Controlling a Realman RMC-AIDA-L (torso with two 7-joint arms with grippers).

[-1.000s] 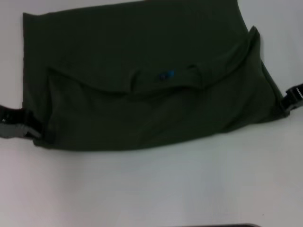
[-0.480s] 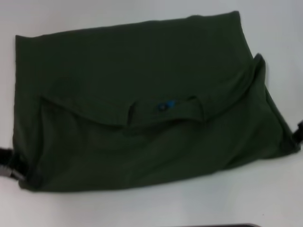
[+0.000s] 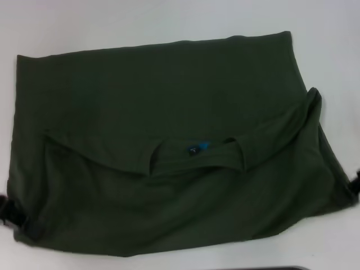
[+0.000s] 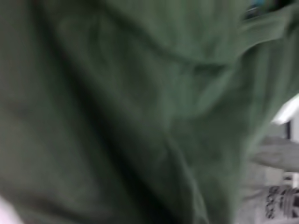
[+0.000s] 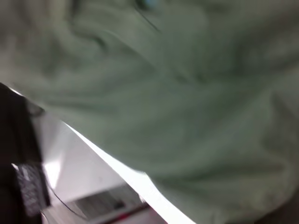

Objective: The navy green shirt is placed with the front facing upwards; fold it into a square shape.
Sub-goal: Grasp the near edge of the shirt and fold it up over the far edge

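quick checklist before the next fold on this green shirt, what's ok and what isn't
1. Both lower corners held: cannot tell. The left hand and right hand sit at the near corners of the navy green shirt, but their grip is hidden by cloth.
2. First fold in place: ok. The collar end lies folded over the body, neck label facing up.
3. Folded edge straight: not ok. It sags toward the collar and rises high at the robot's right.
4. Cloth flat: not ok. Wrinkles run across the near layer.
5. Shirt fully on the table: cannot tell. The near edge reaches almost to the bottom of the head view.
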